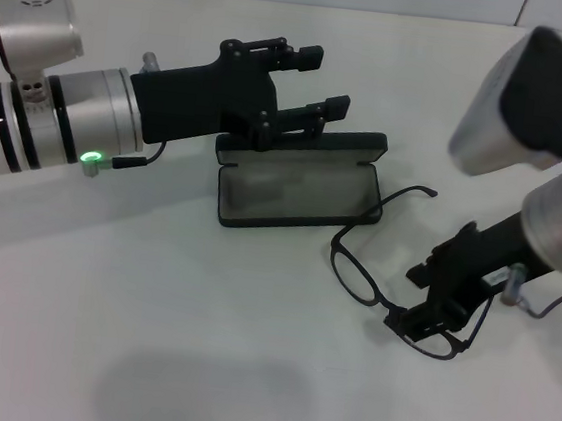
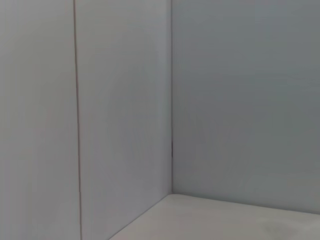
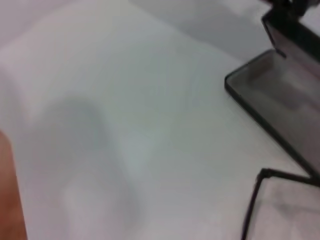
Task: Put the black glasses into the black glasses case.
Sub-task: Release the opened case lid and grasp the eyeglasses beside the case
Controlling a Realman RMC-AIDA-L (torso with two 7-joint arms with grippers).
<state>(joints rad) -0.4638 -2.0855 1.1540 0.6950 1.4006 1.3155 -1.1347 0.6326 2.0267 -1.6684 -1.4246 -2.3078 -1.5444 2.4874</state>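
The black glasses case (image 1: 298, 194) lies open in the middle of the table, grey lining up, its lid (image 1: 308, 145) standing at the back. It also shows in the right wrist view (image 3: 280, 95). My left gripper (image 1: 331, 79) is open and empty, hovering just above and behind the lid. The black glasses (image 1: 360, 269) lie unfolded on the table to the right of the case, one temple arm reaching toward it. My right gripper (image 1: 426, 318) is low over the right lens and closing, still mostly open. A piece of the frame shows in the right wrist view (image 3: 252, 210).
The white table (image 1: 147, 337) has free room in front and to the left. A tiled wall (image 2: 120, 100) stands behind the table. The left wrist view shows only this wall and a corner of the table.
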